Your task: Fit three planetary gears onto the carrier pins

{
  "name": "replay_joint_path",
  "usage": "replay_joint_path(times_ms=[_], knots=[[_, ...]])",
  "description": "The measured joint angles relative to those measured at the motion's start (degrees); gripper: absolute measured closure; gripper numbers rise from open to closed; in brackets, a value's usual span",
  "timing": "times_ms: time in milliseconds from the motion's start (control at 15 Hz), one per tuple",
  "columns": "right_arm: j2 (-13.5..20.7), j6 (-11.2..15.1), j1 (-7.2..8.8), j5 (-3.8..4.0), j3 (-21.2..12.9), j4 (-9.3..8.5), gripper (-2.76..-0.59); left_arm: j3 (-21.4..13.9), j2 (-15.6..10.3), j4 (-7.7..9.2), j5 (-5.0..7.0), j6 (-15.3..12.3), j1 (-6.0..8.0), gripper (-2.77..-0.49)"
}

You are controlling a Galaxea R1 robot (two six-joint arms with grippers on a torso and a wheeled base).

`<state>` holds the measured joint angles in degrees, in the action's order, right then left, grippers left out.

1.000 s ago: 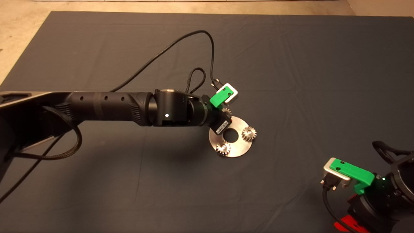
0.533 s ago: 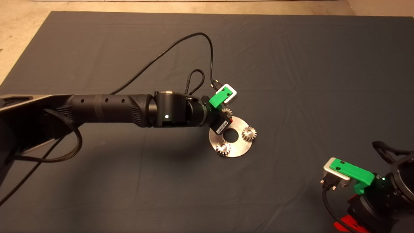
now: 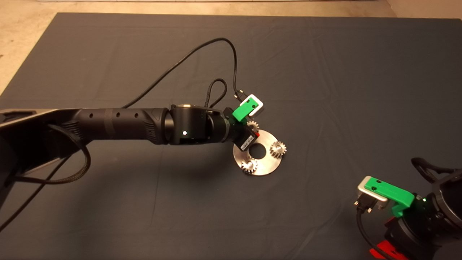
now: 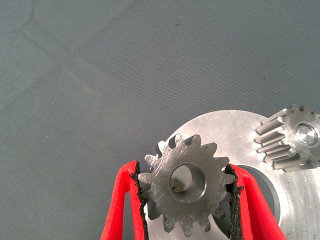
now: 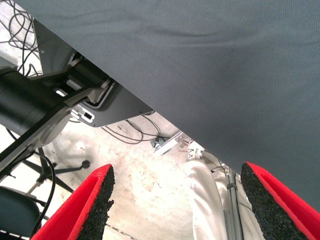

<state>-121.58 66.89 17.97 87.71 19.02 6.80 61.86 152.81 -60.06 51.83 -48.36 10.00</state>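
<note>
Two of the three planetary gears are already seated on the round carrier disc (image 3: 266, 157), which lies flat on the dark mat (image 3: 325, 72) near its middle: one gear (image 3: 278, 148) at the disc's right edge and one (image 3: 249, 165) at its near-left edge, each with a pin end showing bright in its bore. At the disc's far-left rim, the left gripper (image 4: 186, 197) is clamped on the third gear (image 4: 186, 181), its black pads (image 4: 233, 200) pressed against the teeth on opposite flanks. The bore sits over the disc, but the frames do not show whether a pin has entered it.

Handling judgement: the gear looks like solid, rigid metal, dense for its size, with no risk of crushing. The teeth give the pads bite, so slip seems unlikely; holding across the tooth tips leaves the bore free and appears correct. The likely fault is tilt, which would bind bore on pin.

At the lower-right edge of the mat the right gripper (image 5: 177, 200) is parked, fingers spread wide with nothing between them; a person's leg (image 5: 207, 195) shows beyond the mat's edge.
</note>
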Motion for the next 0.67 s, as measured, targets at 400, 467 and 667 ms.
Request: replay_joint_path(times_ms=[400, 467, 667], knots=[[-1.9, 1.2, -0.02, -0.01, 0.0, -0.02, -1.86, 0.0, -0.1, -0.21, 0.01, 0.0, 0.00, -0.59], [-1.9, 1.3, -0.02, -0.01, 0.0, -0.01, -1.86, 0.0, 0.0, -0.21, 0.01, 0.0, 0.00, -0.59], [-2.0, 1.5, -0.02, 0.00, 0.0, 0.00, -1.86, 0.0, 0.0, -1.20, -1.32, 0.0, -0.82, -0.59]])
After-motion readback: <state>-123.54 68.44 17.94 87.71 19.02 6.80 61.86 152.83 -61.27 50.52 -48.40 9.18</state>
